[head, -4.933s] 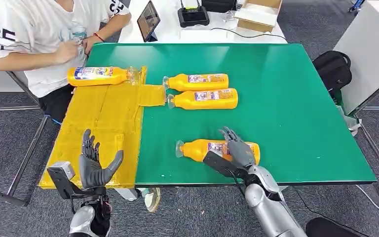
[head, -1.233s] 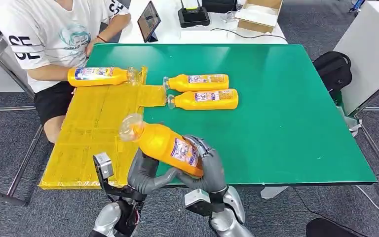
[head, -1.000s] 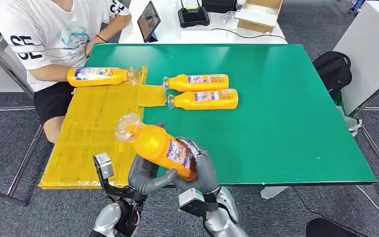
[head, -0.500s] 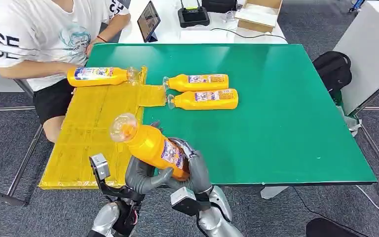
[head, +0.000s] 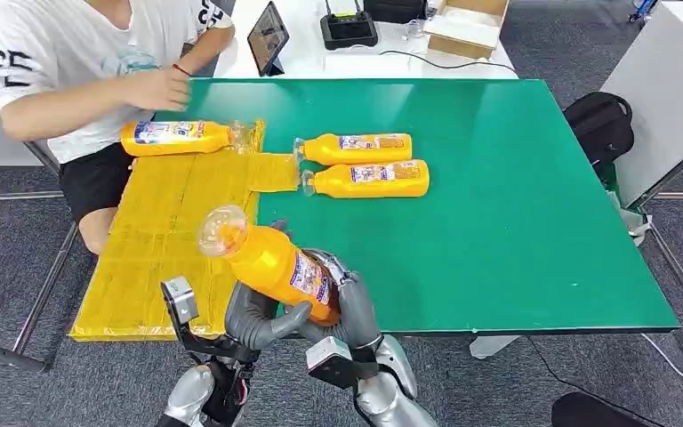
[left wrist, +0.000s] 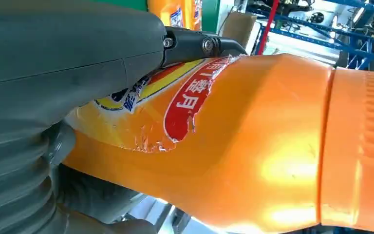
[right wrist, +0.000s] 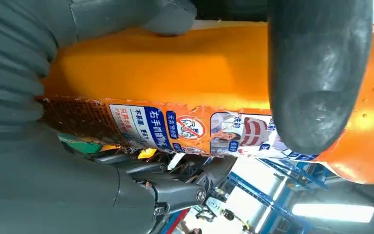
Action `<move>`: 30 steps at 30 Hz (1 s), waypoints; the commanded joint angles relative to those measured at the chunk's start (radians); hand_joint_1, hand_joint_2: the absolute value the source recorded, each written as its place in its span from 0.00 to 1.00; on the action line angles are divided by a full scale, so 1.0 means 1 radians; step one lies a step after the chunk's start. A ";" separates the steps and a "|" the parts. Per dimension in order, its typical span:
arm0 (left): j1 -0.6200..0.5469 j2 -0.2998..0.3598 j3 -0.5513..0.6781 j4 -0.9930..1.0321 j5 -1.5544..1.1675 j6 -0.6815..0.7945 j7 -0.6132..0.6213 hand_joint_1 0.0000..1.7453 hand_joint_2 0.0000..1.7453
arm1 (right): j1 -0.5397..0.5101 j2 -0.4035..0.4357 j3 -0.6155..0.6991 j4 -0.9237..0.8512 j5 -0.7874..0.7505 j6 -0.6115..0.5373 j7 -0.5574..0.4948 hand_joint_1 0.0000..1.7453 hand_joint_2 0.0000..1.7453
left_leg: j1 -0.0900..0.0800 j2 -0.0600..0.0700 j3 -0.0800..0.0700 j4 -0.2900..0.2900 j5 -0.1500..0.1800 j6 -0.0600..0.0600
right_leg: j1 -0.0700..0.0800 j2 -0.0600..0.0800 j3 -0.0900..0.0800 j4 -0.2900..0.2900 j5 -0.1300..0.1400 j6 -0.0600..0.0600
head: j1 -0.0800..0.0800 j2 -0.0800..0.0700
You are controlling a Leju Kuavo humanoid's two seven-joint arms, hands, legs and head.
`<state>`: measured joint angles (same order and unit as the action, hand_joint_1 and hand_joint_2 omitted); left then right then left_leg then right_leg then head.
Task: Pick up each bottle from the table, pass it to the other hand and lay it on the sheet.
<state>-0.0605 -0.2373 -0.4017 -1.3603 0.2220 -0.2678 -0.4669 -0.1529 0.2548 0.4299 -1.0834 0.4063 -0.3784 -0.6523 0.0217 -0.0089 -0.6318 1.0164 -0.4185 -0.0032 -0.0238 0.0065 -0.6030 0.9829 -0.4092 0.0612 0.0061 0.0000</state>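
Since the last frame, the seated person's hand (head: 162, 87) is lifting off the green table (head: 498, 196). Two orange plastic bottles (head: 356, 148) are lying side by side on the table, a third (head: 178, 136) on the yellow sheet (head: 169, 222). Both the left hand (head: 253, 316) and right hand (head: 349, 307) are gripping the tilted orange bottle (head: 271, 264) above the table's near edge, fingers (right wrist: 316, 73) clenching around it. Grey carpet is surrounding the table.

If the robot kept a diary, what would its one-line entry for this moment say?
step: handover | held bottle: gripped by left hand and right hand | sheet: one bottle | table: two bottles
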 commanded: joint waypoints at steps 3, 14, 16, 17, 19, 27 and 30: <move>-0.041 0.004 -0.012 0.088 0.041 -0.016 0.030 0.00 1.00 | -0.016 0.011 0.106 0.175 -0.013 0.058 0.007 1.00 1.00 | 0.000 0.000 0.005 -0.001 -0.001 0.001 | 0.001 -0.001 0.005 -0.002 -0.001 -0.003 | 0.000 0.000; -0.038 0.003 0.003 0.090 0.062 -0.049 0.024 1.00 1.00 | -0.026 0.003 0.123 0.225 -0.008 0.124 0.036 1.00 1.00 | 0.001 -0.001 0.005 -0.001 -0.001 0.001 | 0.001 -0.002 0.005 -0.002 -0.002 -0.003 | 0.000 0.000; -0.038 0.003 0.003 0.090 0.062 -0.049 0.024 1.00 1.00 | -0.026 0.003 0.123 0.225 -0.008 0.124 0.036 1.00 1.00 | 0.000 -0.001 0.005 -0.001 -0.001 0.001 | 0.001 -0.003 0.005 -0.001 -0.002 -0.003 | 0.000 0.000; -0.038 0.002 0.002 0.089 0.062 -0.049 0.024 1.00 1.00 | -0.026 0.002 0.123 0.225 -0.008 0.125 0.036 1.00 1.00 | 0.001 -0.001 0.004 -0.001 -0.001 0.001 | 0.001 -0.002 0.004 -0.002 -0.002 -0.003 | 0.001 0.000; -0.039 0.002 0.004 0.088 0.064 -0.052 0.023 1.00 1.00 | -0.028 0.002 0.122 0.227 -0.007 0.130 0.038 1.00 1.00 | 0.000 -0.001 0.002 -0.001 0.000 0.001 | 0.001 -0.002 0.002 -0.001 -0.001 -0.002 | 0.000 0.000; -0.040 0.000 0.009 0.085 0.067 -0.062 0.019 1.00 1.00 | -0.031 -0.001 0.122 0.238 0.000 0.149 0.045 1.00 1.00 | 0.000 -0.001 0.002 -0.001 0.000 0.001 | 0.001 -0.002 0.002 -0.001 -0.001 -0.002 | 0.001 0.000; -0.045 0.001 0.015 0.078 0.038 -0.037 0.001 1.00 1.00 | -0.034 -0.002 0.121 0.240 0.006 0.154 0.051 0.74 1.00 | 0.000 -0.001 0.002 -0.001 -0.001 0.001 | 0.001 -0.003 0.002 -0.001 -0.001 -0.002 | 0.000 0.000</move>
<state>-0.0352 -0.2373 -0.3326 -1.3180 0.2937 -0.2964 -0.4521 -0.1798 0.2670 0.4761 -0.9583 0.3864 -0.2781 -0.6191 0.0218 -0.0082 -0.6324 1.0164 -0.4185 -0.0032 -0.0239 0.0067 -0.6049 0.9829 -0.4092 0.0611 0.0065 0.0000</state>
